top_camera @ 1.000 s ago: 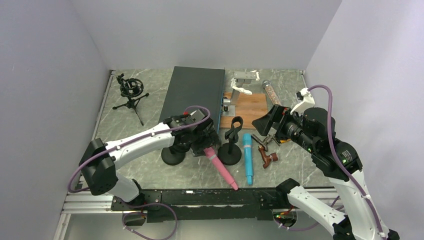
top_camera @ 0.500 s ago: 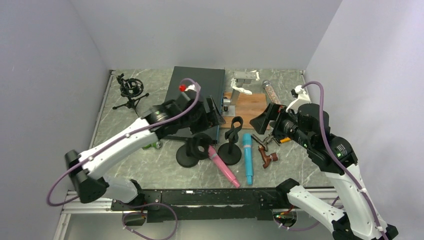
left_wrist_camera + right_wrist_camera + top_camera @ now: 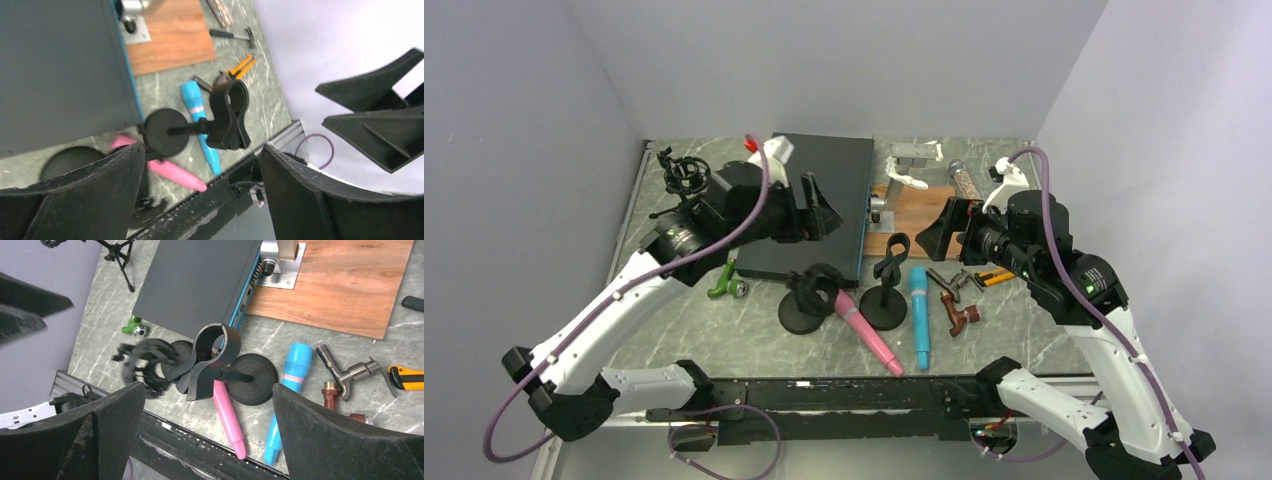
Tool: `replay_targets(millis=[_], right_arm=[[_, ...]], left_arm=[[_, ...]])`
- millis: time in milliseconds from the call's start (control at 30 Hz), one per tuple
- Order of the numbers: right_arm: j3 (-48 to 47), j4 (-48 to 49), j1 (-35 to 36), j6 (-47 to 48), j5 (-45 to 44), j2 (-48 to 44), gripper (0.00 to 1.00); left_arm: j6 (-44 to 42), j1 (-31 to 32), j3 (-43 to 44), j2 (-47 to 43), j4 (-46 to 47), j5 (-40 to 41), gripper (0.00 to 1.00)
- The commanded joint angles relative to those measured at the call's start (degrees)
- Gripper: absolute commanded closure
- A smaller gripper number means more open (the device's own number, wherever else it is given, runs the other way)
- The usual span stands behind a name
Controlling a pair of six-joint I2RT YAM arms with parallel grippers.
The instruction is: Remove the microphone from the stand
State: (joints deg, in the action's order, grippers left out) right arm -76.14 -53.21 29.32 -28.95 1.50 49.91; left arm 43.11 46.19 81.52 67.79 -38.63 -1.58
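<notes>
A pink microphone (image 3: 865, 333) lies flat on the table beside the left black stand (image 3: 809, 302), whose clip holds nothing. A blue microphone (image 3: 919, 316) lies flat to the right of the second black stand (image 3: 887, 296), whose clip (image 3: 892, 254) also holds nothing. My left gripper (image 3: 819, 208) is open and empty, raised above the black box behind the stands. My right gripper (image 3: 949, 232) is open and empty, above the wooden board. The left wrist view shows the right stand's clip (image 3: 230, 115), blue microphone (image 3: 199, 119) and pink microphone (image 3: 172, 171). The right wrist view shows the same clip (image 3: 212, 360), pink microphone (image 3: 227, 417) and blue microphone (image 3: 291, 390).
A black box (image 3: 809, 185) and a wooden board (image 3: 921, 215) lie behind the stands. A hammer (image 3: 954, 284), a brown tool (image 3: 959, 316) and an orange cutter (image 3: 994, 277) lie at the right. A green object (image 3: 724, 285) and a small tripod mount (image 3: 686, 185) are at the left.
My left gripper has moved away from the pink microphone and risen back and left, over the black box. The left stand has shifted a little right. My right gripper has drawn slightly back.
</notes>
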Motion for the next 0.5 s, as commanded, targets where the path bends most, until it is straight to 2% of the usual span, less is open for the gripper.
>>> replay_targets(millis=[0,100,167,267,333,400,433,467], right_arm=[[-2.16,1.79,-0.05,2.58,1.04,0.19,0.00],[-2.57,1.50,-0.05,3.44,1.35,0.53,0.00],[-3.27,1.04,-0.06,4.10,1.38,0.92,0.00],[-4.28,0.13,-0.04,5.30,1.17,1.26,0.00],[-4.72,-0.37,-0.05,6.15,1.00,1.53,0.00],[-5.41,-1.01,-0.06,6.99,1.12,2.15,0.00],[-5.87,-1.41,-0.05,7.36,1.34,2.43,0.00],[-6.27,-1.83,-0.10,7.83,1.58,2.85,0.00]], left_arm=[[-6.94,-7.70,2.65,-3.79,-1.24,-4.39,0.13],[-13.07,-14.50,6.04,-4.52,-5.30,-5.88,0.12],[-19.62,-19.34,11.14,-2.76,-12.31,-5.14,0.12],[-28.82,-24.26,17.65,0.51,-21.68,2.64,0.11],[-32.62,-26.09,18.53,1.57,-24.02,11.33,0.12],[-33.44,-27.36,16.40,1.00,-23.05,22.48,0.11],[-33.05,-28.89,14.76,-0.06,-21.66,26.22,0.10],[-32.63,-30.94,12.73,-1.46,-19.43,26.31,0.10]])
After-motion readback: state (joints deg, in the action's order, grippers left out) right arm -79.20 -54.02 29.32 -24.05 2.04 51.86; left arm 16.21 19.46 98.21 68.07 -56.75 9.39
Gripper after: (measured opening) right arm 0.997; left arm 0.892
